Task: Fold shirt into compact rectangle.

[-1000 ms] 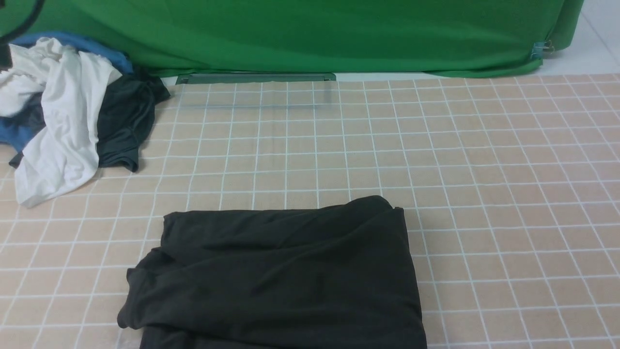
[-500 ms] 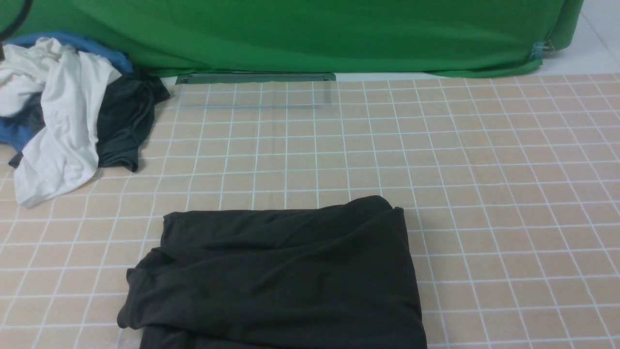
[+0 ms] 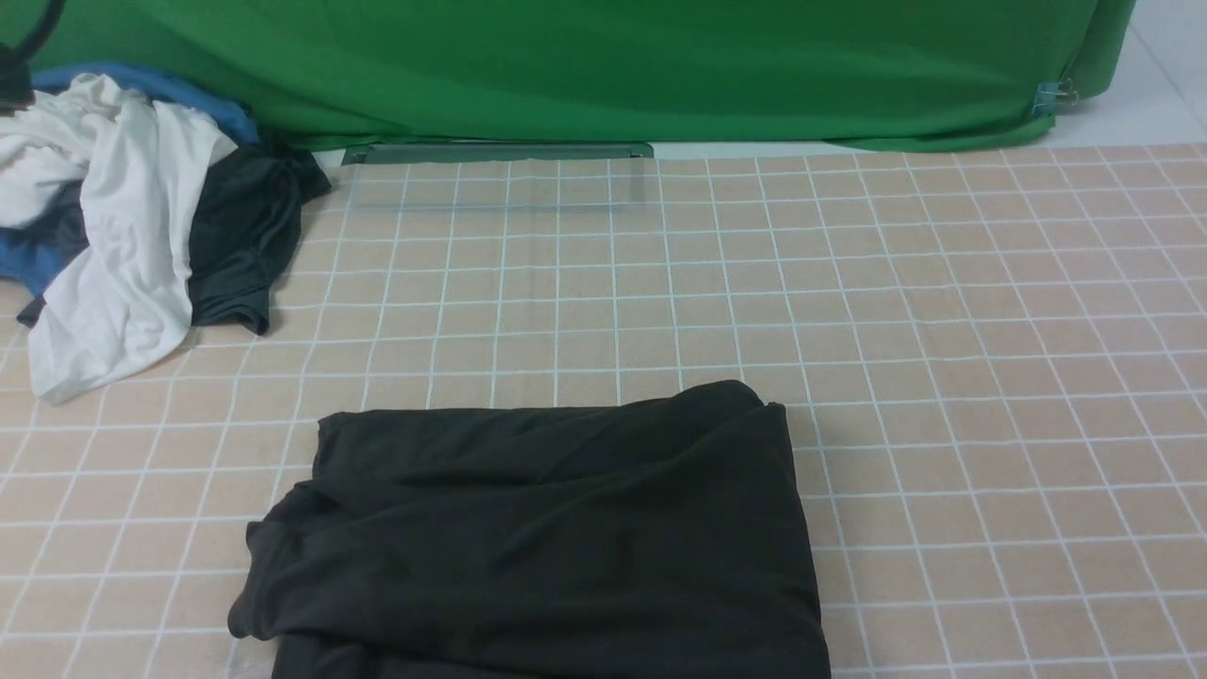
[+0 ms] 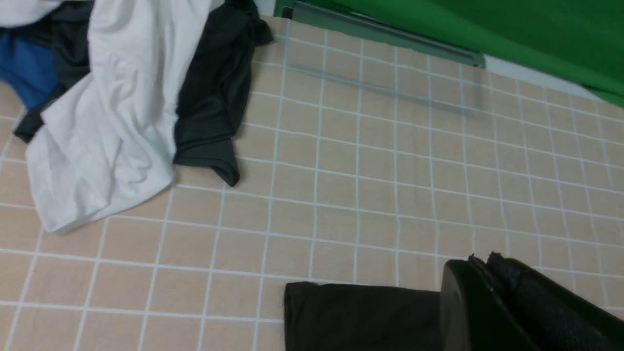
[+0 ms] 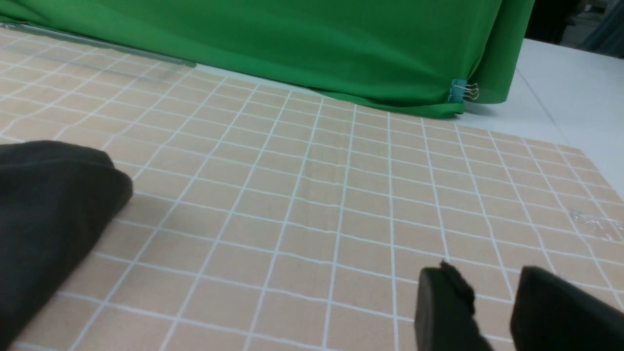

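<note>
A beige cloth ruled with a white grid covers the table, and a green backdrop hangs along its far edge at twelve o'clock in the front view, held at its right corner by a small blue binder clip. A greenish strip lies at the foot of the backdrop, and bare white table shows beyond the cloth at about one o'clock.

At ten o'clock sits a heap of clothes — a white garment draped over a dark grey garment and something blue.

The shirt lies folded into a rough black rectangle at six o'clock, nearest the robot, its left edge rumpled and stepped. Neither print nor neck label shows on the folded face, and no writing can be read anywhere.

Only a bit of the left arm appears in the front view, at the top left edge. In the left wrist view the left gripper hangs above the shirt's far left corner with its fingers pressed together, nothing between them. In the right wrist view the right gripper hangs over bare grid cloth well to the right of the shirt, its fingers narrowly parted — empty
</note>
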